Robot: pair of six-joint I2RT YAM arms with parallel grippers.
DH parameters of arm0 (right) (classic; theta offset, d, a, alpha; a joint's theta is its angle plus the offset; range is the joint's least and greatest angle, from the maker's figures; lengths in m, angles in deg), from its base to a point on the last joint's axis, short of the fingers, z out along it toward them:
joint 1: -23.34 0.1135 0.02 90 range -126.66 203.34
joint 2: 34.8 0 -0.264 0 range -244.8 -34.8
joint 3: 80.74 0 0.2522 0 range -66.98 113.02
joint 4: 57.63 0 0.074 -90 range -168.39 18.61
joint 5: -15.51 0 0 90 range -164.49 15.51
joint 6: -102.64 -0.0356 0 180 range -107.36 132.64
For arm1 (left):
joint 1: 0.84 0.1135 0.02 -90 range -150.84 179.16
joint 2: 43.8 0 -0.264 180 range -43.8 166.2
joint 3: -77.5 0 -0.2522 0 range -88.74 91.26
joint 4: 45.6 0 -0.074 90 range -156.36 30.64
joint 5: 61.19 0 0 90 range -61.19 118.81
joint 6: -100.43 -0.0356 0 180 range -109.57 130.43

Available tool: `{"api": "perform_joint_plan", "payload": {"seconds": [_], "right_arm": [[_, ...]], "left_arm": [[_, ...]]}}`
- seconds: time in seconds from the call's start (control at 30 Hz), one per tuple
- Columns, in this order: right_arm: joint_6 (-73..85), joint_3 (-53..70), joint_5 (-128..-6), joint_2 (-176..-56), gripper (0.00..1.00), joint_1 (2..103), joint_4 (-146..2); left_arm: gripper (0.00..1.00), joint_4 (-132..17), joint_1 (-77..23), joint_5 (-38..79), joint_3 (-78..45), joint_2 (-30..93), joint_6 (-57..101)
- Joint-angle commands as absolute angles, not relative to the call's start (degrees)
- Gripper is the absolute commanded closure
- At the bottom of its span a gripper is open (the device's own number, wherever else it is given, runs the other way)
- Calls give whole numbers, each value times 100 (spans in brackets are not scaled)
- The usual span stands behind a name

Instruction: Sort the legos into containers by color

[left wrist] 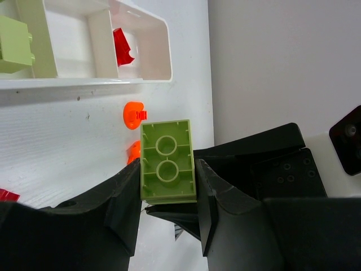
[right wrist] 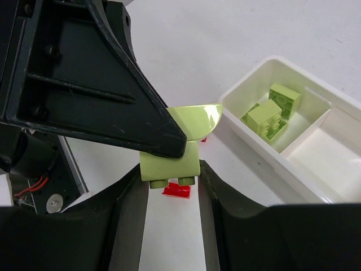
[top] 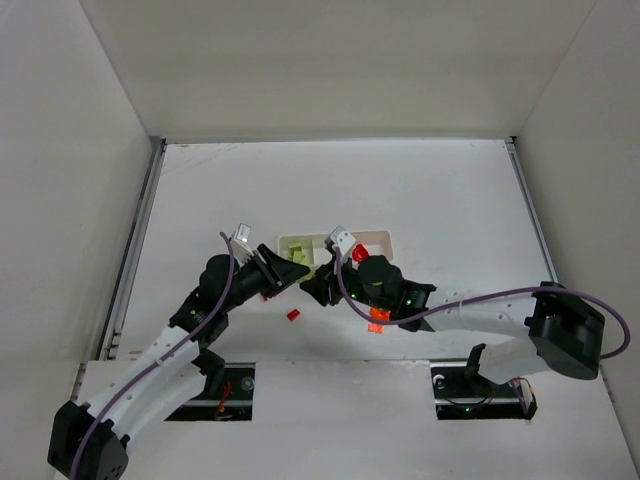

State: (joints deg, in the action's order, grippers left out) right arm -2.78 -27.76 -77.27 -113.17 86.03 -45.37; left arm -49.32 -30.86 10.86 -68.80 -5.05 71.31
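Left fingers (left wrist: 121, 197) and right fingers (right wrist: 132, 214) both clamp two joined green legos (left wrist: 167, 161), each pair part-open around them, at 7 o'clock off the tray (top: 381, 236). Tray holds three green legos (right wrist: 265, 118) in the left bin and one red lego (left wrist: 121, 48) in the right bin. Loose on the worktop (top: 400, 190): two orange legos (left wrist: 134, 114), two red bricks (top: 293, 314).

Left arm (top: 150, 365) and right arm (top: 470, 322): white link shells, black joint housings, a purple cable (top: 490, 296) strapped along each. Small green LEDs (top: 405, 297) on right arm. Fingers (left wrist: 231, 220) matte black, angular, screw holes behind.
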Motion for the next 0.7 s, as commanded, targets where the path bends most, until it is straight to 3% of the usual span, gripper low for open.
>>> {"api": "perform_joint_plan", "payload": {"seconds": [0.0, 0.43, 0.67], "right_arm": [[-370, -2787, -7633, -11250, 65, 8569, -4722], [-406, -3086, -7694, -10915, 65, 8561, -4775], [-458, -2358, -8028, -11643, 61, 8096, -4942]], "left_arm": [[85, -4802, -2840, 2046, -6712, -679, 6808], [85, -4785, -2268, 2020, -6545, -539, 6624], [86, -4776, -2321, 2239, -6536, -626, 6545]]}}
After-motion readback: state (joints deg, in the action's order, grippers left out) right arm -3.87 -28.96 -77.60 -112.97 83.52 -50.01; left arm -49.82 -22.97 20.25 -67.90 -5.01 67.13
